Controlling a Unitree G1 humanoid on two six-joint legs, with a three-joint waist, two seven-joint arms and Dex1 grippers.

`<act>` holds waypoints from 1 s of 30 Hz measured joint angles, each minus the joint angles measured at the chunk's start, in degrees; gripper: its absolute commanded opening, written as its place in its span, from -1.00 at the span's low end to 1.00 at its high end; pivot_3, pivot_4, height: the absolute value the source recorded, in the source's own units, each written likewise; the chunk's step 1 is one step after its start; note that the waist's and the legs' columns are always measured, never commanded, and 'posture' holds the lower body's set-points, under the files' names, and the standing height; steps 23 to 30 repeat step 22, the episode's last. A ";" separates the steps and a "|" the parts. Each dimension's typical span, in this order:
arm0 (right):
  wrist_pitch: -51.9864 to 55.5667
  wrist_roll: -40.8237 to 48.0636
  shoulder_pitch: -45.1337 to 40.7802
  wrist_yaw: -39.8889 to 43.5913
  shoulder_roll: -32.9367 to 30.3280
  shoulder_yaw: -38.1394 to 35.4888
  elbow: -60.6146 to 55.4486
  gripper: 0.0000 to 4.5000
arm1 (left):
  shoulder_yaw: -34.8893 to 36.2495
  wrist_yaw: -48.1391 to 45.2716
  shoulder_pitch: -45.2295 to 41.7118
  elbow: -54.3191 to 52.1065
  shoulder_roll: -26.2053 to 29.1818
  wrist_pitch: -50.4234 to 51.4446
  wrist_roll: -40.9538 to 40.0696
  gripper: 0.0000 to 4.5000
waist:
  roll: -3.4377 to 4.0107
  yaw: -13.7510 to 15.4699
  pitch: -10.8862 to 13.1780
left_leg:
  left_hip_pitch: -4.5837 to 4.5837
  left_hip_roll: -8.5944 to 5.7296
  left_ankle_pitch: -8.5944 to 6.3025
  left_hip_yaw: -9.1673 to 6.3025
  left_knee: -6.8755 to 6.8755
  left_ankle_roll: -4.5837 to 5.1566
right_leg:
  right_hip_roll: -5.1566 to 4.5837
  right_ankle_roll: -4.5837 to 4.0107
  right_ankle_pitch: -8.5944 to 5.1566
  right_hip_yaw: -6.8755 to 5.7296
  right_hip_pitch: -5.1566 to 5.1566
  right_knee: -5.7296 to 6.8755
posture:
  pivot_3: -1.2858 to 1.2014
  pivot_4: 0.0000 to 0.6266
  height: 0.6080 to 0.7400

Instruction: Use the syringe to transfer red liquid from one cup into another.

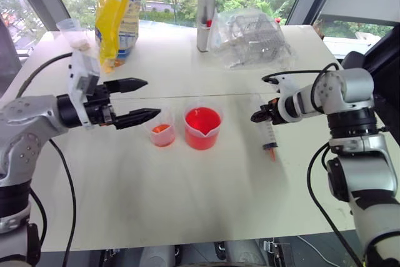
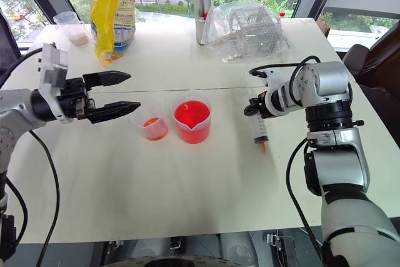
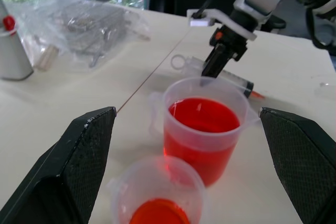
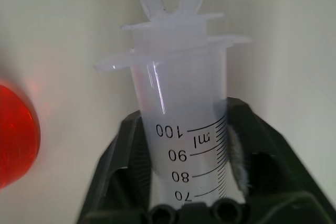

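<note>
The right pincer stands over the syringe, its two black fingers on either side of the clear barrel near the flange; whether they press it cannot be told. The syringe lies on the white desk, fat and clear with printed graduations, its small orange-red tip toward the desk's near edge. To its left stands the wider spouted beaker of bright red liquid, and just beside that the narrower cup with a little orange-red at its bottom. The left pincer hovers open just left of the small cup.
</note>
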 measured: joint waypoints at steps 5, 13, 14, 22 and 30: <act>0.00 2.48 3.39 -0.46 -1.26 0.26 -6.37 0.98 | -1.29 -0.34 0.96 -0.36 -0.02 0.89 -0.48 1.00 | 0.00 -0.05 0.00 | 0.00 0.02 0.00 -0.02 0.00 0.00 | 0.05 0.00 0.00 0.00 -0.02 0.02 | 0.03 -0.52 1.00; -1.99 10.52 8.63 12.53 -17.02 -1.28 -33.61 0.98 | -0.96 -2.60 3.41 -0.37 4.03 0.93 -0.44 1.00 | 0.02 0.14 0.02 | 0.01 0.02 -0.01 -0.05 0.00 0.02 | 0.07 0.04 -0.03 -0.02 0.00 -0.03 | 0.03 -0.52 1.00; -2.95 12.17 9.58 15.31 -19.09 -2.54 -36.74 0.98 | -0.85 -2.93 4.26 -0.37 4.52 0.93 -0.42 1.00 | 0.02 0.10 0.02 | 0.02 0.04 -0.01 -0.05 0.00 0.02 | 0.09 0.04 -0.03 -0.03 0.01 -0.03 | 0.03 -0.52 1.00; -13.93 19.04 24.30 32.93 -32.78 -11.67 -53.24 0.98 | 1.22 -4.70 7.04 -0.45 7.39 0.67 -0.37 1.00 | -0.01 0.36 0.03 | 0.13 0.06 -0.01 -0.06 0.07 0.02 | 0.09 0.05 -0.03 -0.05 0.15 -0.02 | 0.03 -0.52 1.00; -13.93 19.04 24.30 32.93 -32.78 -11.67 -53.24 0.98 | 1.22 -4.70 7.04 -0.45 7.39 0.67 -0.37 1.00 | -0.01 0.36 0.03 | 0.13 0.06 -0.01 -0.06 0.07 0.02 | 0.09 0.05 -0.03 -0.05 0.15 -0.02 | 0.03 -0.52 1.00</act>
